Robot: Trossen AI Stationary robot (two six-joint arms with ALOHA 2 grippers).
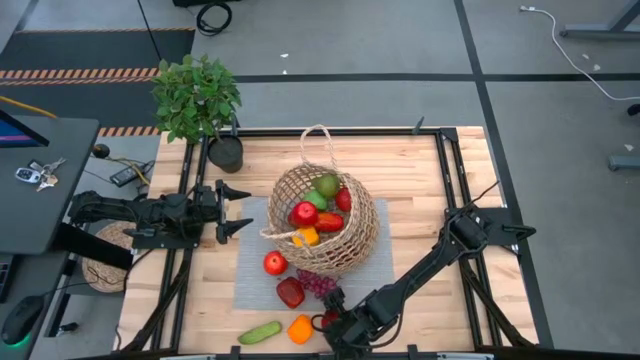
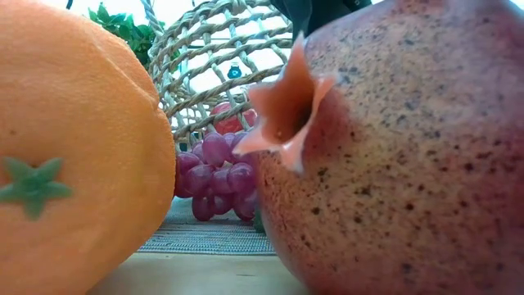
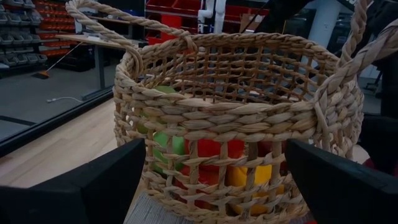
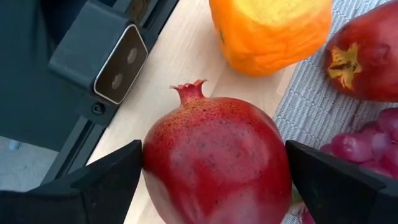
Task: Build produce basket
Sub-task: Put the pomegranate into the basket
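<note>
On the left side of the table, the left gripper [image 1: 243, 211] hovers just beside the basket [image 1: 352, 243], its fingers [image 3: 87, 186] spread wide and pointing at the wicker wall. In the left wrist view the basket fills the space ahead of the two fingers, apart from them, with green, red and yellow produce showing through the weave. The basket stands on a grey placemat [image 1: 250, 280] at the middle of the table, tipped somewhat, holding a green pear [image 1: 327, 185], a red apple [image 1: 304, 213] and other pieces.

In front of the basket, on the mat, lie another red apple [image 1: 275, 263], a dark red fruit [image 1: 291, 292] and purple grapes [image 1: 318, 284]. Nearer the table's front edge lie a green cucumber [image 1: 260, 332] and an orange.

Just right of the orange, the right gripper [image 1: 330, 322] is down low at the front edge. Its fingers [image 4: 102, 180] stand spread on either side of a pomegranate [image 4: 217, 165], which sits between them on the bare wood; whether they touch it cannot be told. The orange and grapes lie just beyond the pomegranate.
</note>
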